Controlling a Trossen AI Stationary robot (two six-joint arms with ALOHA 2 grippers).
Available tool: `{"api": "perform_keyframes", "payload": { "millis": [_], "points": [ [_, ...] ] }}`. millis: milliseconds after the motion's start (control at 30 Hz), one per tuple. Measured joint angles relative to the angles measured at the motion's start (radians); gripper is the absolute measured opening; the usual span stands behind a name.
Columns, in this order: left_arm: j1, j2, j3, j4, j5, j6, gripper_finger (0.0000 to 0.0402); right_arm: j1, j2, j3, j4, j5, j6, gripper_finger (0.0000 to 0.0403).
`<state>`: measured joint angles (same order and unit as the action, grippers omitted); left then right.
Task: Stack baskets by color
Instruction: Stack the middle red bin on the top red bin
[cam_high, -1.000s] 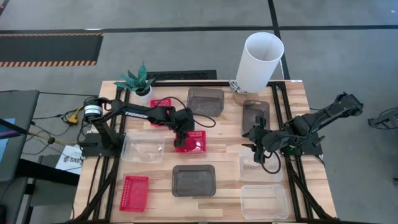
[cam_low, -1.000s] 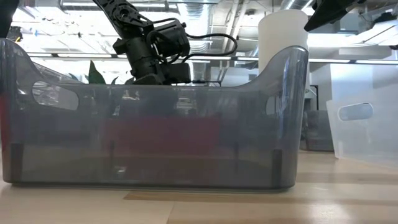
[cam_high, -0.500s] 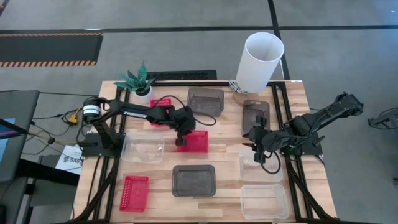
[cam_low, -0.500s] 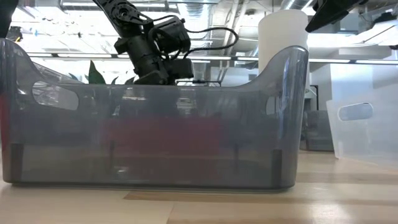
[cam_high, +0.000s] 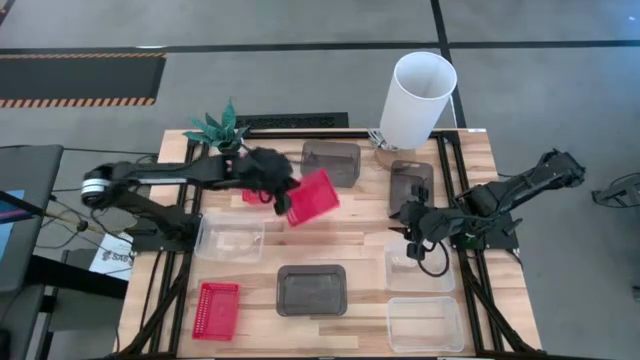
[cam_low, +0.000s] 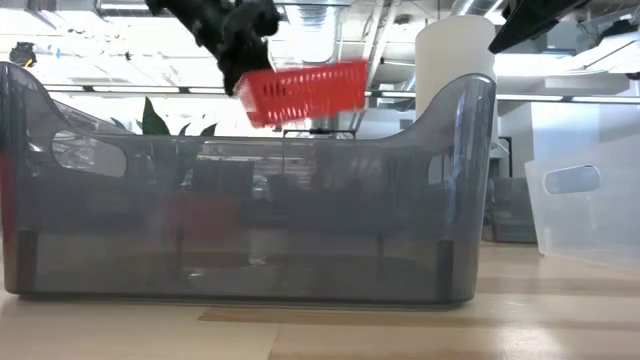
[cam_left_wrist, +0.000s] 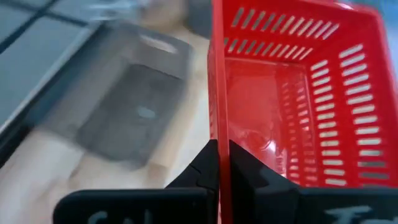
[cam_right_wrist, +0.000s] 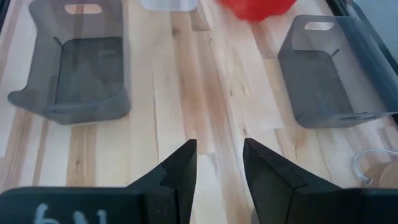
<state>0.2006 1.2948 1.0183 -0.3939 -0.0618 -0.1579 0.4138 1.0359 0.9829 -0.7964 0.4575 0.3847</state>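
My left gripper (cam_left_wrist: 222, 165) is shut on a red mesh basket (cam_high: 312, 197) and holds it in the air over the middle of the table; the low view shows this basket (cam_low: 305, 92) above the near grey basket's rim. A second red basket (cam_high: 258, 181) lies partly hidden under the left arm, and a third (cam_high: 216, 308) sits at the near left. My right gripper (cam_right_wrist: 217, 149) hovers open, with nothing between its fingers, between a grey basket (cam_high: 411, 183) and a clear basket (cam_high: 420, 268). My left gripper pinches one side wall (cam_left_wrist: 217, 124) of the red basket at its rim, with one finger (cam_left_wrist: 241, 174) inside the basket and the other outside. The basket is lifted clear of the table and sits tilted, reaching out beyond the fingers.
Grey baskets stand at the far middle (cam_high: 331, 162) and near middle (cam_high: 311, 289); the near one fills the low view (cam_low: 240, 190). Clear baskets lie at the left (cam_high: 230, 237) and near right (cam_high: 426, 322). A tall white cylinder (cam_high: 418, 97) and a potted plant (cam_high: 222, 128) stand at the far edge.
My left gripper has risen from the table and drawn back a little toward the far left, taking the red basket with it. The basket, which lay flat on the table, now hangs clear, turned about and tilted.
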Motion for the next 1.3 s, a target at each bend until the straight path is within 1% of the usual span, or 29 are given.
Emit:
{"api": "perform_keyframes", "payload": {
  "millis": [133, 300, 367, 533, 700, 900, 1100, 1200, 1300],
  "points": [
    [0.007, -0.091, -0.009, -0.045, -0.135, -0.199, 0.0000, -0.024, 0.000, 0.000, 0.002, -0.006, -0.001, 0.0153],
    [0.007, -0.153, -0.011, -0.214, -0.389, -0.449, 0.0000, -0.068, 0.000, 0.000, -0.002, -0.010, -0.007, 0.0154],
    [-0.001, -0.159, -0.011, -0.275, -0.471, -0.549, 0.0000, -0.084, 0.000, 0.000, -0.013, -0.010, -0.052, 0.0153],
    [-0.026, -0.152, -0.011, -0.360, -0.574, -0.744, 0.0000, -0.096, 0.000, 0.000, -0.031, -0.011, -0.102, 0.0147],
    [-0.044, -0.127, -0.012, -0.417, -0.613, -0.891, 0.0000, -0.094, 0.000, 0.000, -0.045, -0.014, -0.110, 0.0143],
    [-0.065, -0.074, -0.081, -0.423, -0.629, -1.055, 0.0000, -0.094, 0.000, 0.000, -0.071, -0.026, -0.159, 0.0142],
    [-0.081, -0.030, -0.111, -0.421, -0.641, -1.179, 0.0000, -0.094, 0.000, 0.000, -0.097, -0.067, -0.199, 0.0143],
    [-0.081, -0.017, -0.127, -0.432, -0.632, -1.240, 0.0000, -0.094, 0.000, 0.000, -0.097, -0.067, -0.211, 0.0140],
    [-0.081, -0.017, -0.132, -0.450, -0.632, -1.266, 0.0000, -0.094, 0.000, 0.000, -0.098, -0.067, -0.216, 0.0137]
  ]
}}
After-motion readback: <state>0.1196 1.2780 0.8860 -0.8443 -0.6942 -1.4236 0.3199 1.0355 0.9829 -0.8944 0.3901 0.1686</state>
